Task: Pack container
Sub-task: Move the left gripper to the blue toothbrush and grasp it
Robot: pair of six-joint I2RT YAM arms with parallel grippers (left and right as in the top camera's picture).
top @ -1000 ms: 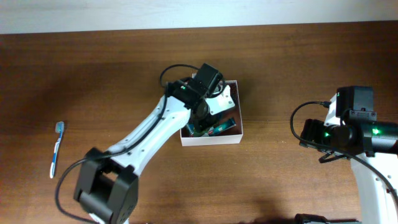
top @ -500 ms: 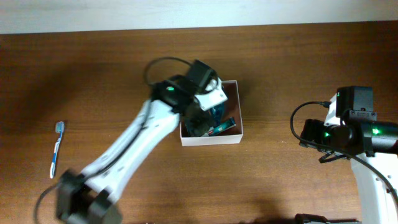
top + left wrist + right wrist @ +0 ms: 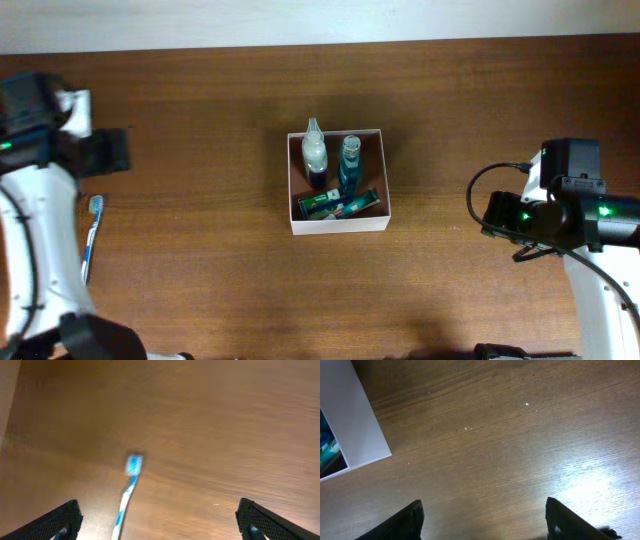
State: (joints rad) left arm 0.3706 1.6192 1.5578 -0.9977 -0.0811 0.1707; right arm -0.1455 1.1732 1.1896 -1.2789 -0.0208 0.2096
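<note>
The brown wooden table (image 3: 200,100) fills every view. The left arm stands over its left end. Its left hand (image 3: 157,522) is spread wide with nothing between the two dark fingers (image 3: 57,521). The right arm sits at the right end, where the right hand (image 3: 485,522) is likewise parted and empty over bare wood. The container (image 3: 340,224) rests mid-table, well apart from both hands. It is a shallow box with white walls and a reddish-brown floor, open side up. It is close to square, so no long axis stands out, and its sides run nearly in line with the table's edges. The right wrist view catches one white corner of it at the left. Inside, a pale spray bottle (image 3: 314,155) and a teal bottle (image 3: 349,160) lie side by side, tops toward the far wall. A green-and-teal tube (image 3: 340,205) lies crosswise along the near wall. A blue-and-white toothbrush (image 3: 91,240) lies on the table near the left hand, head toward the far edge.
</note>
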